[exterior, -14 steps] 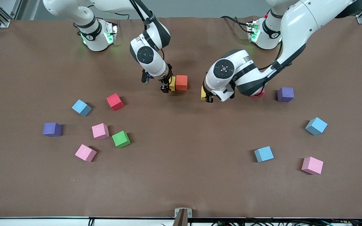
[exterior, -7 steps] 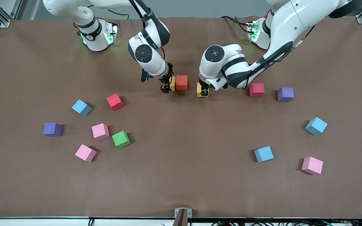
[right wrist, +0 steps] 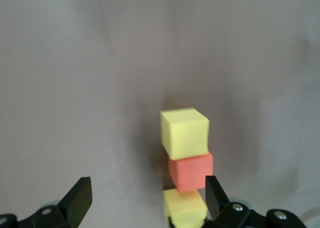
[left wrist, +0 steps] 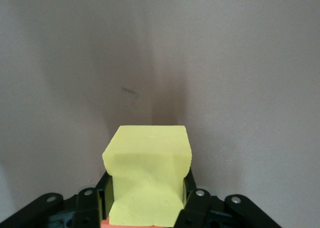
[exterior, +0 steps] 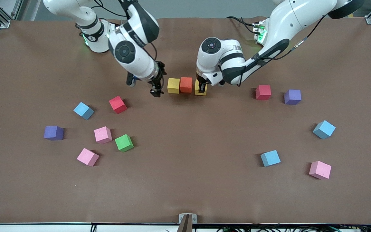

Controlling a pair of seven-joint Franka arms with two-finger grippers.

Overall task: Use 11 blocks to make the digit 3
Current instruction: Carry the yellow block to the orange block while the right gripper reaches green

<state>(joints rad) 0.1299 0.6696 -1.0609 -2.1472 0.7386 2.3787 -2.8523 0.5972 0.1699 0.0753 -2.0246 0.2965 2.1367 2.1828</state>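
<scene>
A yellow block and an orange block sit side by side on the table in front of the arms' bases. My left gripper is shut on a second yellow block, held low right beside the orange block, on the side toward the left arm's end. In the left wrist view this yellow block fills the space between the fingers. My right gripper stands open and empty over bare table, beside the first yellow block toward the right arm's end. The right wrist view shows the row: yellow block, orange block, held yellow block.
Toward the right arm's end lie a red block, light blue block, green block, two pink blocks and a purple cube. Toward the left arm's end lie a red block, a purple cube, two light blue blocks and a pink block.
The left gripper carried its yellow block across to the orange block's side. The right gripper drew away from the first yellow block toward the right arm's end, leaving it on the table.
</scene>
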